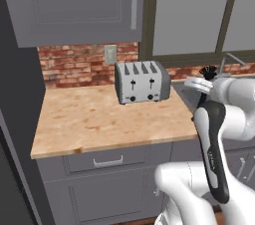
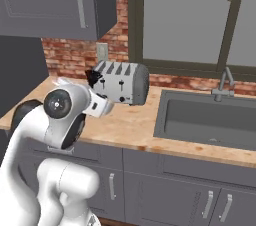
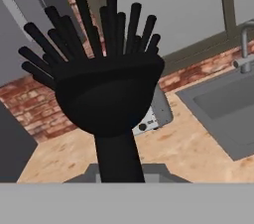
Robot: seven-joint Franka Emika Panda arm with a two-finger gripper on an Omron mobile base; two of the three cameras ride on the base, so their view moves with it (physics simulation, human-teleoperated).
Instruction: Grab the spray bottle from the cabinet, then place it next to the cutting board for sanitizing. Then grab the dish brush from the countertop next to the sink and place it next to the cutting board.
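My gripper [image 3: 118, 174] is shut on the black handle of the dish brush [image 3: 106, 89]. Its dark bristly head stands up close in front of the hand camera. In the left base view the brush head [image 1: 208, 72] pokes up above the gripper [image 1: 201, 85], over the right end of the countertop [image 1: 99, 114]. The right base view has the brush head [image 2: 93, 77] just left of the toaster, above the gripper [image 2: 98, 95]. The sink [image 2: 210, 115] lies to the right. The grey cabinet [image 1: 74, 5] hangs above with its door closed. The spray bottle and the cutting board are out of view.
A silver toaster [image 1: 142, 82] stands on the counter against the brick wall, close behind the held brush. The faucet [image 2: 223, 84] rises behind the sink, below a window. Bare wood counter [image 2: 131, 126] stretches in front of the toaster.
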